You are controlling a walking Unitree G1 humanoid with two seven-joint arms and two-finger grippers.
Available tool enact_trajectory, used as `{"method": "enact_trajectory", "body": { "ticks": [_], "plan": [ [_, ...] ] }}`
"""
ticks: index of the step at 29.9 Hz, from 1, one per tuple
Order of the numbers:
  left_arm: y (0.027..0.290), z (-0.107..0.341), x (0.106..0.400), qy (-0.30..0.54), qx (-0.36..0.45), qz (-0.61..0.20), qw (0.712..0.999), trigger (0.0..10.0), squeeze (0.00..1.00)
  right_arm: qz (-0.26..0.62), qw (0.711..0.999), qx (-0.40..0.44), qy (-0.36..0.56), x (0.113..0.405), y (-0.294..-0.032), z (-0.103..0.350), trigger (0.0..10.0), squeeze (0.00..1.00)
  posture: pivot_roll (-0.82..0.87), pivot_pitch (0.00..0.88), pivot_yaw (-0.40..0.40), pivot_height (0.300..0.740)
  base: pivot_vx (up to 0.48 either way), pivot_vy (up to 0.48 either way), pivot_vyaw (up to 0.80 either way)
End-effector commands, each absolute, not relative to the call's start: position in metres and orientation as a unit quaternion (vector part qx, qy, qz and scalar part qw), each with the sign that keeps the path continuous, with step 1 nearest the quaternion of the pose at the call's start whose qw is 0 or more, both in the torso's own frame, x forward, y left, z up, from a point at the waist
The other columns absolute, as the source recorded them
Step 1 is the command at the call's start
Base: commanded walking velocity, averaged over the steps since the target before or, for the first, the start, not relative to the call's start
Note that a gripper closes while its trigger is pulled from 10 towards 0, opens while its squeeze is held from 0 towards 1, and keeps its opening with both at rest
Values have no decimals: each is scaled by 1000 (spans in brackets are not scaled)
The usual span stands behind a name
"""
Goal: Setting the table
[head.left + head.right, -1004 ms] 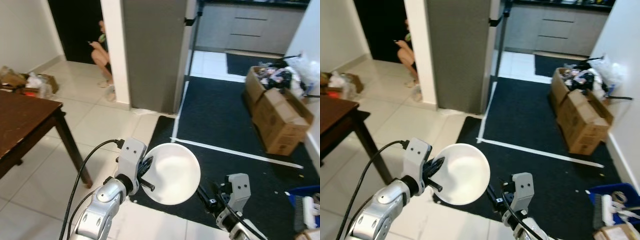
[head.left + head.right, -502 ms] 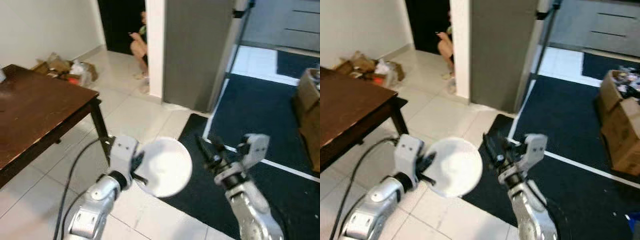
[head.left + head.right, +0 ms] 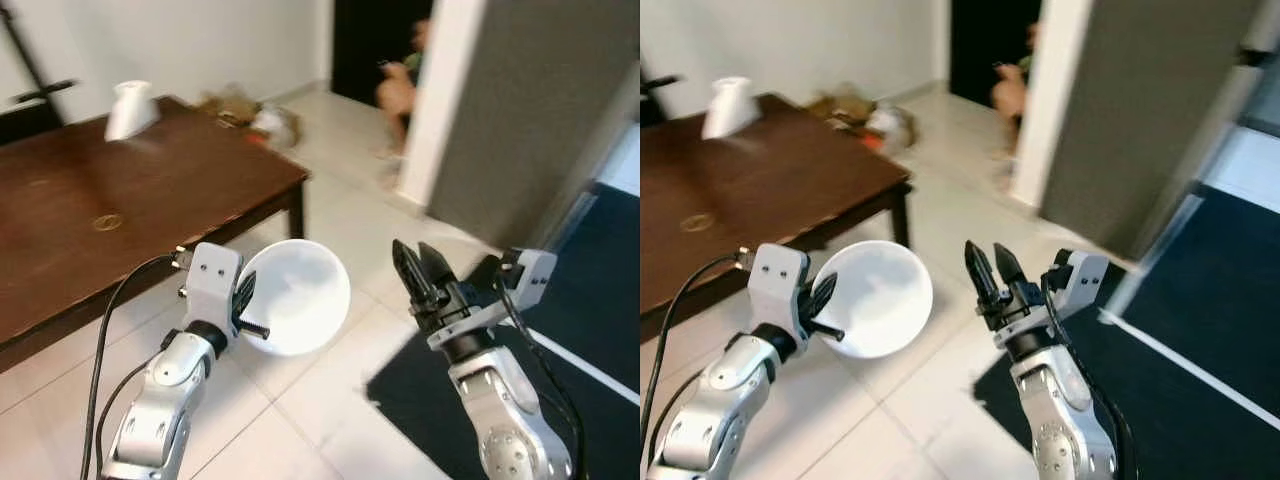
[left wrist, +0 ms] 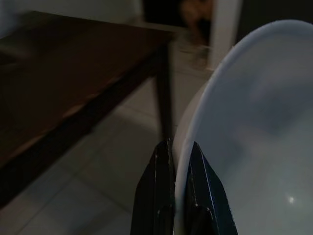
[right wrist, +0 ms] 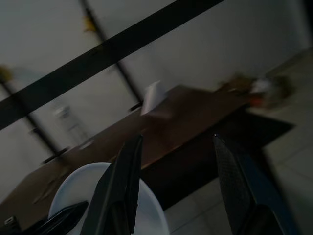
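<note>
I see my left gripper clamped on the rim of a white bowl, one black finger outside the wall and the other inside it, as the left wrist view shows. The bowl hangs in the air, tilted so that its hollow faces the camera, over the pale tiled floor just off the near corner of the dark wooden desk. It does not touch the desk.

My right gripper is raised beside the bowl, near it but apart from it, with its two fingers spread wide and nothing between them. In the right wrist view those fingers frame the bowl's rim and the desk beyond.

On the desk, near its far edge, stands a white tapered object; I cannot tell what it is. A small round mark or ring lies on the top nearer to me.

Past the desk's far corner, some crumpled bags or wrappings lie on the floor by the wall. A person crouches in the dark doorway behind a white pillar. A black mat covers the floor on my right side.
</note>
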State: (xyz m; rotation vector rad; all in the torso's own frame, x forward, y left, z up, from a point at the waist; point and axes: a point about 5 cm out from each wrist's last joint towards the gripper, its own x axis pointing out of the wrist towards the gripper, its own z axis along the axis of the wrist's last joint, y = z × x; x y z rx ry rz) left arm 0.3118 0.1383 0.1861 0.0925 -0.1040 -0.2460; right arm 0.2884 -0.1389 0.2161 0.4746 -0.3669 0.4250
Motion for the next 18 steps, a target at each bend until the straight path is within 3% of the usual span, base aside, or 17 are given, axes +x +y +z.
{"method": "enact_trajectory", "body": {
  "ticks": [1,18],
  "plan": [
    [137,186,310,-51,52,-120,990,10000,0,202,934,239,-170,286,-142,213,10000,0,63,95,73,740,0,0,763],
    [150,195,318,-57,52,-58,995,10000,0,232,931,235,-155,283,-137,211,10000,0,68,91,74,740,0,0,763]
  ]
}}
